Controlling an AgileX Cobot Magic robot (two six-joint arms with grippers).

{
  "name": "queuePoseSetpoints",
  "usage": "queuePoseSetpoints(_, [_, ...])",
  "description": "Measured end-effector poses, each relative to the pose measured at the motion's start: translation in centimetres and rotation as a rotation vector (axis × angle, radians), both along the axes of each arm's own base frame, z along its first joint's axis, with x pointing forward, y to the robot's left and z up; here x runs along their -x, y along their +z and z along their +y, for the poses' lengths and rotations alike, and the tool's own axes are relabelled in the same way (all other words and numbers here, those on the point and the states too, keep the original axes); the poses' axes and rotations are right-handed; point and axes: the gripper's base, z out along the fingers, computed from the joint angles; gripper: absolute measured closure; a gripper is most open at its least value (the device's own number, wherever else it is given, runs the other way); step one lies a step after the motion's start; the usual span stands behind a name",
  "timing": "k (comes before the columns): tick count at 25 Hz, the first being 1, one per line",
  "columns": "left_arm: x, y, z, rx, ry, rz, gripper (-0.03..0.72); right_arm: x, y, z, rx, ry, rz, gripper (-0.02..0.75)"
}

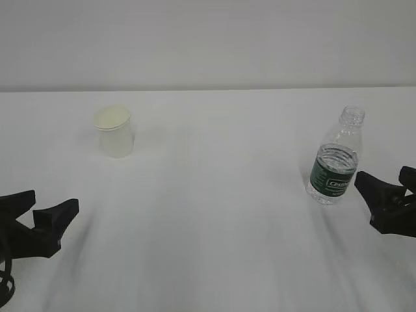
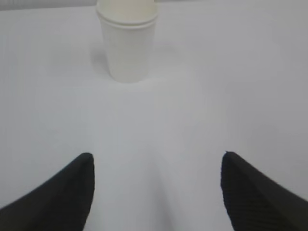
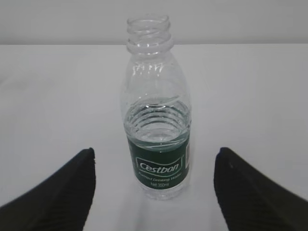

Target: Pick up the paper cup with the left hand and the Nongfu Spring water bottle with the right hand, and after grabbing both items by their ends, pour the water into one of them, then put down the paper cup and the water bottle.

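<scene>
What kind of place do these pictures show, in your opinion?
Probably a robot test bench, not a home: a bare white table against a plain pale wall, with only a paper cup and an uncapped water bottle set out, and two black grippers facing them.

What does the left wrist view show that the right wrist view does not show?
Only the left wrist view shows the small white tapered paper cup, upright and ahead of the open left pincer, not touched. Only the right wrist view shows the clear uncapped plastic bottle with a dark green label, upright, partly filled with water, ahead of the open right pincer. Both show the plain white table and two black fingertips.
</scene>
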Motion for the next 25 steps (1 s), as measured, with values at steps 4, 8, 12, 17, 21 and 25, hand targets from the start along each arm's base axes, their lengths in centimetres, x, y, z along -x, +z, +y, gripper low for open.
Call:
queuePoseSetpoints(4, [-1.0,0.5,-0.3,-0.002,-0.001,-0.039,0.095,-0.1,-0.3,-0.1,0.023,-0.001,0.005,0.164])
queuePoseSetpoints(8, [-2.0,1.0,-0.7,0.000,-0.005,-0.080,0.095,-0.3,-1.2,0.0,0.024,0.000,0.025,0.164])
queuePoseSetpoints(12, [-3.2,1.5,-1.1,-0.007,-0.004,-0.119,0.096,-0.5,-2.4,0.0,0.022,0.000,0.051,0.164])
queuePoseSetpoints(17, [-5.1,0.1,-1.7,-0.030,0.002,-0.098,0.097,-0.5,-3.3,0.0,0.026,0.001,0.090,0.164])
queuePoseSetpoints(21, [-6.6,-1.8,-2.3,-0.047,0.005,-0.058,0.097,-0.5,-3.3,0.0,0.025,-0.002,0.091,0.164])
queuePoseSetpoints(25, [-7.9,-3.1,-2.7,-0.053,0.008,-0.042,0.097,-0.5,-3.3,0.0,0.025,-0.002,0.089,0.164])
